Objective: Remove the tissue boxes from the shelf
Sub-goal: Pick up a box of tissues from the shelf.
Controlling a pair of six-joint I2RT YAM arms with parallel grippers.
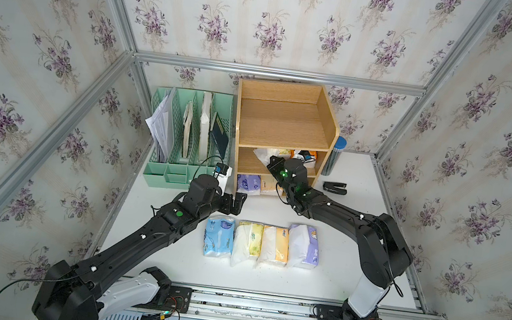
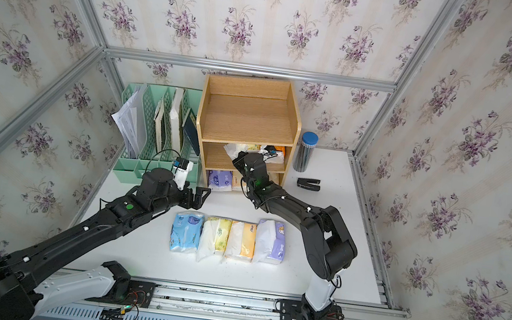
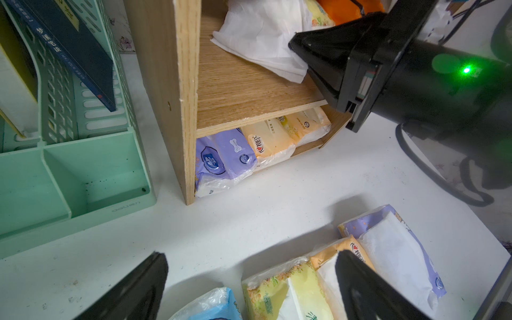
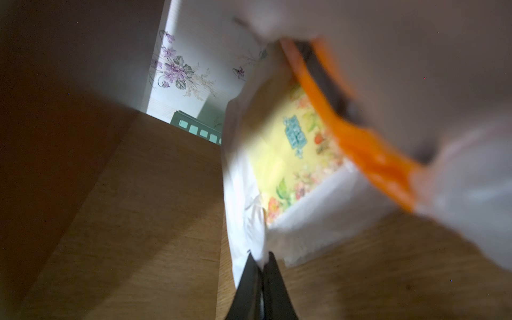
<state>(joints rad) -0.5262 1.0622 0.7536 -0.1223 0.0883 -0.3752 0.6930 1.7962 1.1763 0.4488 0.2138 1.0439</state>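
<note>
- Right gripper (image 4: 261,263) is pinched tight, apparently on the loose wrapper edge of the yellow floral tissue pack (image 4: 285,144), to drag it off the middle tier of the shelf (image 1: 284,120).
- Left gripper (image 3: 250,255) hangs wide and empty near the row of four packs (image 1: 262,241).

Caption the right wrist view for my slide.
Right gripper pinches the white edge of a yellow tissue pack on the wooden shelf.

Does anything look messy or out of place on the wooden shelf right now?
Yes. In the shelf, middle tier, a crumpled white sheet sprawls loose from the yellow tissue pack. The right gripper is shut on that sheet, not the pack's body.
</note>
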